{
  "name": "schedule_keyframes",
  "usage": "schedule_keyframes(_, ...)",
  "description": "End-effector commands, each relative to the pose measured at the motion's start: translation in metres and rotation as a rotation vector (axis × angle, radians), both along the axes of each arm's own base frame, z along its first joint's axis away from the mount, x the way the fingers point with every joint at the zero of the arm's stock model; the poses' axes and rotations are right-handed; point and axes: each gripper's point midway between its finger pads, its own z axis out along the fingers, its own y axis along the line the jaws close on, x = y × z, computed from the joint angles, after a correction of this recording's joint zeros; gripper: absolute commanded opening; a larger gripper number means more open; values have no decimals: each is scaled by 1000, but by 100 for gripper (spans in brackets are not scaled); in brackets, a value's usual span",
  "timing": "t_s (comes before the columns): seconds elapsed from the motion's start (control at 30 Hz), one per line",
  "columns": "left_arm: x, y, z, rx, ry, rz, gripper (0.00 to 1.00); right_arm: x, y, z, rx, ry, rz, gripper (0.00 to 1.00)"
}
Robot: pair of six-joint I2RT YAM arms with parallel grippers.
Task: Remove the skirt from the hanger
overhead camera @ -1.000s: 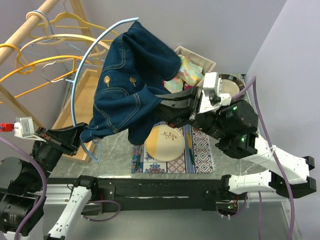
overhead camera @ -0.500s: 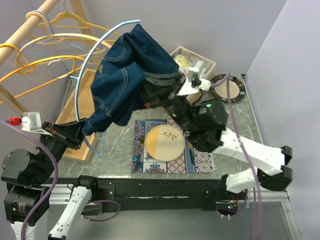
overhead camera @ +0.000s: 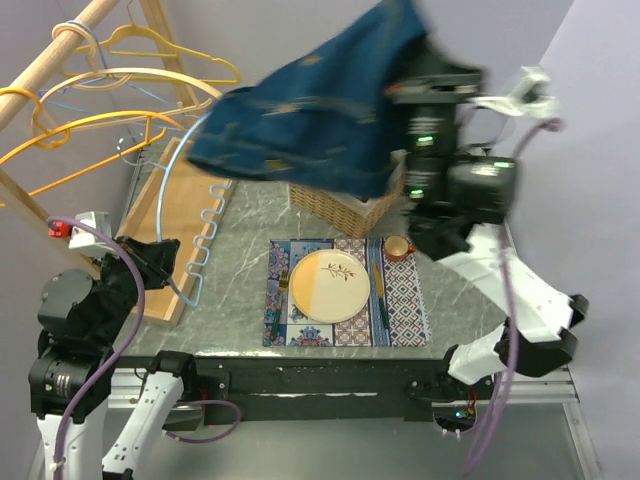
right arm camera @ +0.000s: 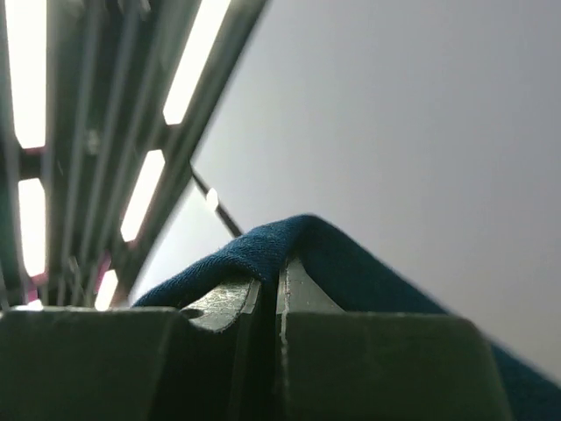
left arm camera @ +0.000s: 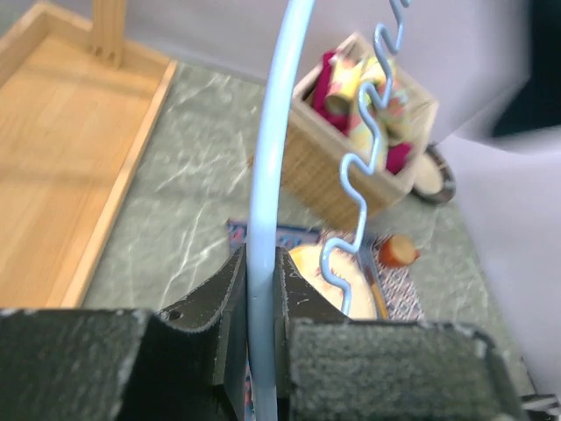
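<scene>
The denim skirt (overhead camera: 320, 130) is held high over the far middle of the table, blurred, with a fold pinched between the closed jaws of the right gripper (right arm camera: 279, 294). Its left edge is near the top of the light blue hanger (left arm camera: 266, 175); whether they touch I cannot tell. The left gripper (left arm camera: 260, 282) clamps the hanger's wire at the near left. Below the skirt stands a wicker basket (overhead camera: 345, 208), and nearer, a plate (overhead camera: 328, 285) on a patterned mat (overhead camera: 405, 300).

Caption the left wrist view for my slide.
Left gripper shut on the light-blue hanger, over the marble table with a wicker basket of cloths beyond.
</scene>
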Motion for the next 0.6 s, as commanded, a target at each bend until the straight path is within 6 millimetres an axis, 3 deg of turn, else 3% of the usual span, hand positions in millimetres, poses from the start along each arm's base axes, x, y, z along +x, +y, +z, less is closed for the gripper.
schedule_keyframes(0.0, -3, 1, 21, 15, -80, -3, 1, -59, -86, 58, 215, -178, 31, 0)
schedule_keyframes(0.07, -6, -2, 31, 12, -106, -24, 1, -61, -71, 55, 96, -194, 23, 0)
schedule_keyframes(0.1, -6, -5, 34, 13, -110, -39, 1, -54, -56, 43, 40, -179, 22, 0)
schedule_keyframes(0.3, -9, -10, 42, 31, -134, -78, 1, -38, -38, 16, -142, -155, -88, 0)
schedule_keyframes(0.4, -16, -10, 47, 35, -166, -80, 1, -26, -42, 8, -212, -143, -194, 0)
schedule_keyframes(0.57, -27, 0, 69, 59, -238, -33, 1, 4, -66, -1, -226, -95, -307, 0)
